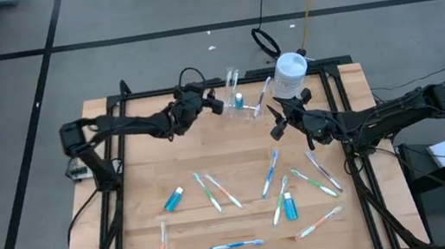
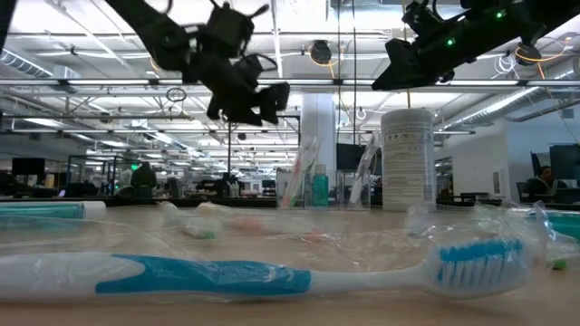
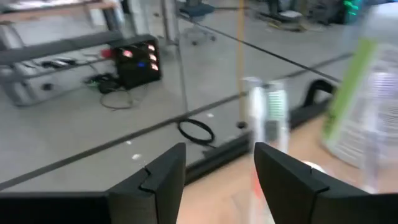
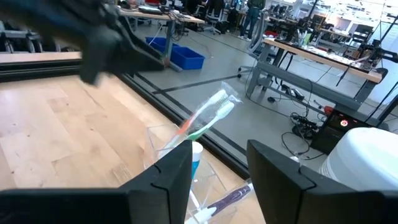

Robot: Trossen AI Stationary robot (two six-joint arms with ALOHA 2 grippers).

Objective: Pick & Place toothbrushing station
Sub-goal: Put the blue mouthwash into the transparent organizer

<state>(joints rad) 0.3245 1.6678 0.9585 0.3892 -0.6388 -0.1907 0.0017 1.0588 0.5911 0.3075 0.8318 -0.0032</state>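
Observation:
The clear holder [image 1: 244, 102] stands at the table's far middle, with wrapped toothbrushes [image 4: 208, 115] leaning in it and a small blue tube [image 1: 239, 99] upright inside. My left gripper [image 1: 216, 105] hovers open just left of the holder, above the table [image 2: 263, 104], with nothing between its fingers [image 3: 161, 171]. My right gripper [image 1: 278, 125] hangs open on the holder's near right side, its fingers [image 4: 174, 171] apart and bare. Several more toothbrushes [image 1: 214, 191] and two blue tubes [image 1: 174, 199] lie flat on the near half of the table.
A large white bottle with a lid [image 1: 292, 75] stands right of the holder, close to my right gripper. A wrapped blue-handled toothbrush [image 2: 272, 272] lies along the near edge. Black frame rails [image 1: 337, 100] border the table top. Bare wood [image 1: 136, 163] lies left of centre.

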